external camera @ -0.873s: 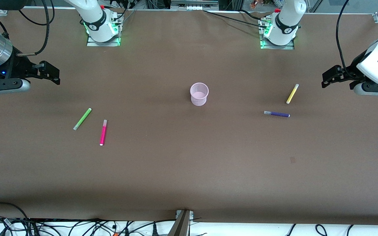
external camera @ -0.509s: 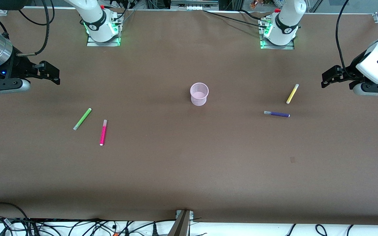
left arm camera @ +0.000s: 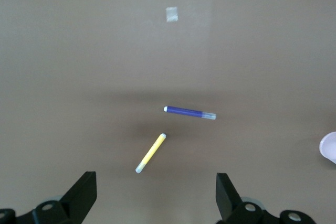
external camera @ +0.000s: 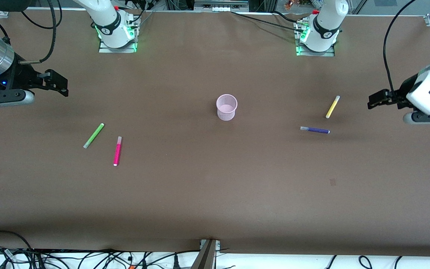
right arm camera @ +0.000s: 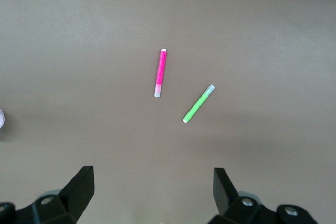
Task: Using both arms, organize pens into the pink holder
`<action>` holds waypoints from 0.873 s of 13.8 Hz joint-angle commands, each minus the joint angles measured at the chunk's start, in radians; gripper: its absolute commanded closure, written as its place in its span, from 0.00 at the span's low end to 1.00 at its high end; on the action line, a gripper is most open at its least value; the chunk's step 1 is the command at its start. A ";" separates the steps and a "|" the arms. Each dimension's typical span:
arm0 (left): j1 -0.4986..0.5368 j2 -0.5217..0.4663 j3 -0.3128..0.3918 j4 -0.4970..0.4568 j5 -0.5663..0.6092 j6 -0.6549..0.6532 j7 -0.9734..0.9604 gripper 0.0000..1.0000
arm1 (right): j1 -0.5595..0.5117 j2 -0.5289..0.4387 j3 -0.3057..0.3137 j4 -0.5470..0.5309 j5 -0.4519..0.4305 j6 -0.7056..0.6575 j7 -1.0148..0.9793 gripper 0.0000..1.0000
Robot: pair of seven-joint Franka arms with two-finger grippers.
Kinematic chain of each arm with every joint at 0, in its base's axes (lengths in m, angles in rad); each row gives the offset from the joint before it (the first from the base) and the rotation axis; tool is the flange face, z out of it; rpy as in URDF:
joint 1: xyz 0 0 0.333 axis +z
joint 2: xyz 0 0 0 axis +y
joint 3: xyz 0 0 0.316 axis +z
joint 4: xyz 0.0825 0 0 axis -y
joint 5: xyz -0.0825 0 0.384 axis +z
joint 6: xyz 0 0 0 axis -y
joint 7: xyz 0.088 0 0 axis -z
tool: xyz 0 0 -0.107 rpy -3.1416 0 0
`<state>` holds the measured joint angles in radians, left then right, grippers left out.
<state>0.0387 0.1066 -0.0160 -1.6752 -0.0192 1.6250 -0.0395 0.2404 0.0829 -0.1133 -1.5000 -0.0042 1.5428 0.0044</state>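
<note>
**A:** How many things are on the brown table (external camera: 207, 186)?

**B:** I count four slim marker pens and one small pale pink round mesh cup (external camera: 226, 107). The cup stands upright near the middle, with no pen in it. The bright green pen (external camera: 93, 135) and the magenta pink pen (external camera: 117, 151) lie close together toward the right arm's end. The yellow pen (external camera: 332, 107) and the purple pen (external camera: 315, 130) lie toward the left arm's end.

**A:** And the two black grippers?

**B:** The right gripper (external camera: 56, 84) hangs over the table at its own end, fingers (right arm camera: 79, 190) spread apart, holding nothing. The green and pink pens lie on the table below it, more toward the cup. The left gripper (external camera: 377, 99) is over its end, just beside the yellow pen, also with fingers (left arm camera: 81, 195) apart and empty. The purple pen lies nearer to the front camera than the yellow one.
</note>
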 commanded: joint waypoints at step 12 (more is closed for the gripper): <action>0.021 0.073 -0.019 -0.426 -0.061 0.522 -0.702 0.00 | 0.005 0.011 -0.002 0.026 0.013 -0.010 0.017 0.00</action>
<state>0.0676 0.2160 -0.0270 -2.0015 -0.0607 2.0349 -0.6127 0.2404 0.0830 -0.1134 -1.4999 -0.0042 1.5428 0.0045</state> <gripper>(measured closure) 0.000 0.000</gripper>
